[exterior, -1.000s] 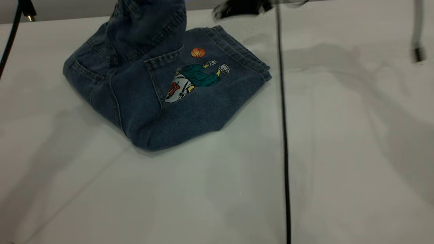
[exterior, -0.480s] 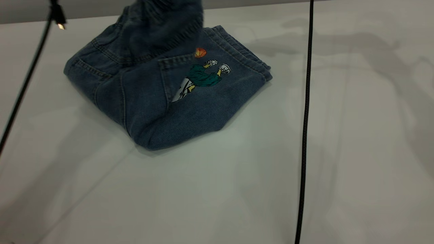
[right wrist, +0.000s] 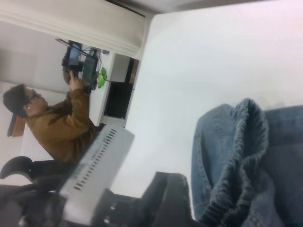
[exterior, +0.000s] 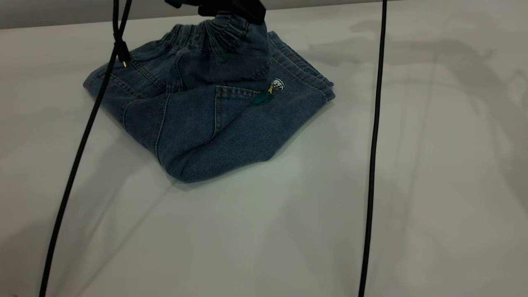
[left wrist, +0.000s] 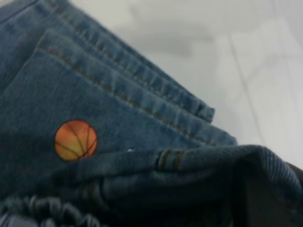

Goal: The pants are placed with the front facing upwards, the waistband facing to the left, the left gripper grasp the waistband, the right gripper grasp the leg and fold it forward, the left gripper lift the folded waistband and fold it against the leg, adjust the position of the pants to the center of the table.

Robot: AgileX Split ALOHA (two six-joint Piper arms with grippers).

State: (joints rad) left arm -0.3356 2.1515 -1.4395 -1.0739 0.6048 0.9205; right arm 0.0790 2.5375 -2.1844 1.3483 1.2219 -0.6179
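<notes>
The blue denim pants [exterior: 206, 123] lie folded at the back left of the table [exterior: 433, 185]. My left gripper [exterior: 231, 9] is at the top edge of the exterior view, shut on the gathered waistband [exterior: 214, 31]. It holds the waistband just above the leg [exterior: 284, 107]. The flap covers most of the print; only a shoe and a bit of green [exterior: 270, 91] show. In the left wrist view the basketball print [left wrist: 75, 140] and the stitched hems [left wrist: 156, 90] are close under the held fold. In the right wrist view a black part of my right gripper [right wrist: 161, 198] sits beside the upright waistband [right wrist: 241, 165].
Two black cables hang across the exterior view, one at the left [exterior: 82, 144] over the pants' left corner, one at the right [exterior: 373, 144]. Beyond the table's far edge a person in a brown jacket [right wrist: 57, 123] handles equipment, and a grey slotted box [right wrist: 94, 175] is nearer.
The lifted waistband has come down and to the right over the leg, hiding the ball and most of the player print. The left cable has swung right.
</notes>
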